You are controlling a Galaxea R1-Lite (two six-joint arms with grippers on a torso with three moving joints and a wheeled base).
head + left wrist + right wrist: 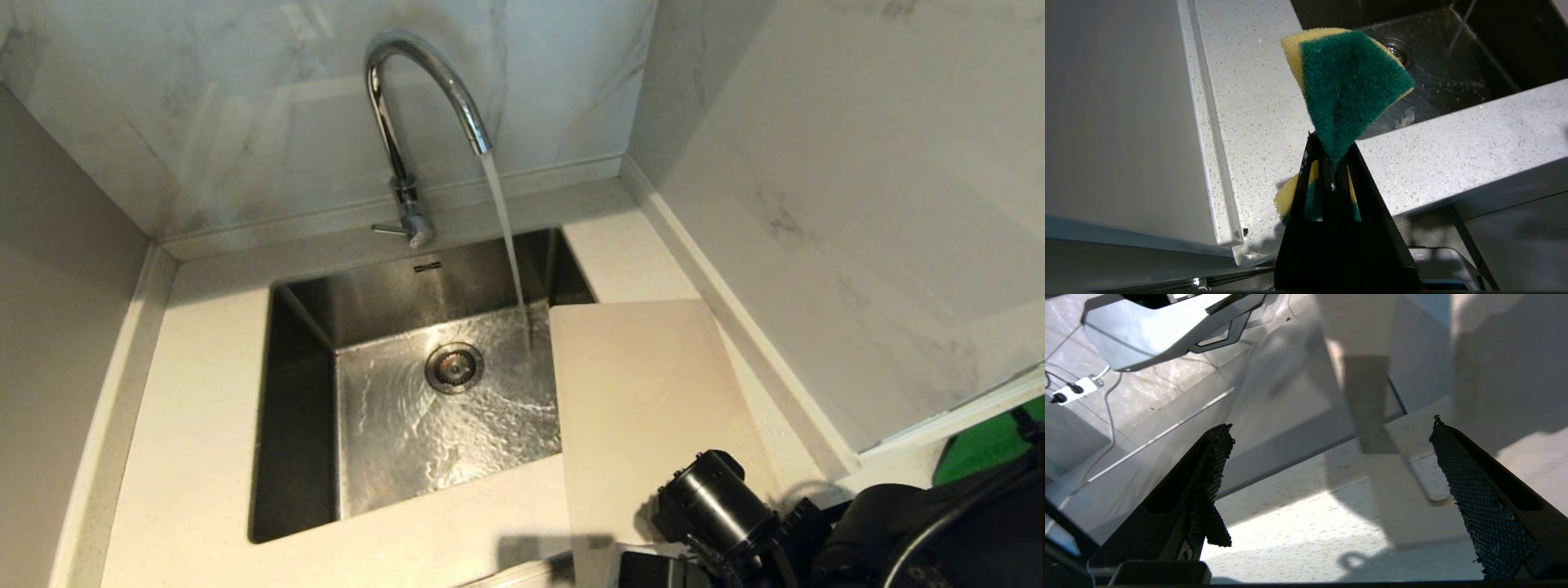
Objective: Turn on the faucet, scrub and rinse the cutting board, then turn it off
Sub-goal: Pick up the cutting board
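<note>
The chrome faucet (408, 122) stands behind the sink (294, 392), and water (506, 229) runs from its spout into the basin. The pale beige cutting board (645, 408) lies flat on the counter right of the sink, overlapping the sink's right rim and reaching past the counter's front edge. My right arm (718, 506) hovers at the board's near end. In the right wrist view my right gripper (1332, 422) is open, with the cutting board (1412, 514) ahead between its fingers and untouched. My left gripper (1331, 147) is shut on a green and yellow sponge (1347, 90) over the counter's near left corner.
Marble walls close in behind the sink and along the right. A speckled counter (196, 425) surrounds the basin. A drain (454, 367) sits in the wet sink floor. A bright green flat object (980, 445) shows beyond the right wall's end.
</note>
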